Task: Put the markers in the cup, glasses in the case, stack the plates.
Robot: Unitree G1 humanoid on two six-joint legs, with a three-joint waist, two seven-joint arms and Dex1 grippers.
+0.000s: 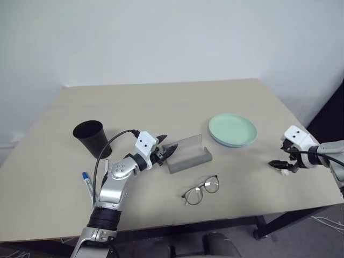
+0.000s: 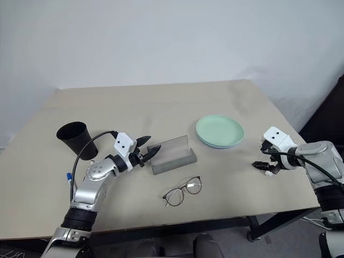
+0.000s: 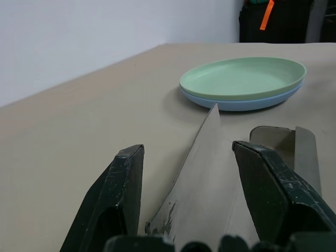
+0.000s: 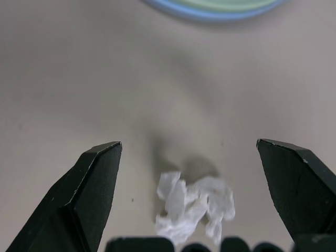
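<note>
Glasses point(image 1: 201, 190): on table, uncased.
Plates point(image 1: 233, 129): stacked.
Marker point(image 1: 87, 183): outside cup point(image 1: 90, 137).
Left gripper point(image 1: 164, 148): parted, empty, at case point(image 1: 188, 153).
Right gripper point(image 1: 281, 164): wide, empty.

Four views are being given: two from the head, two from the wrists.

The beige rectangular table point(image 1: 177, 107) is being looked down on from above its near edge by the two head views, facing the white wall; nearly the same scene is being shared, slightly shifted sideways between them. The left wrist view is being taken low and level along the tabletop, very near the raised lid of the grey felt-like glasses case point(image 3: 210, 178), with the stacked mint-green and light-blue round plates point(image 3: 244, 84) being faced farther off. The right wrist view is being aimed steeply down, close over a small white crumpled scrap point(image 4: 194, 207), with the plates' rim being shared.
</note>
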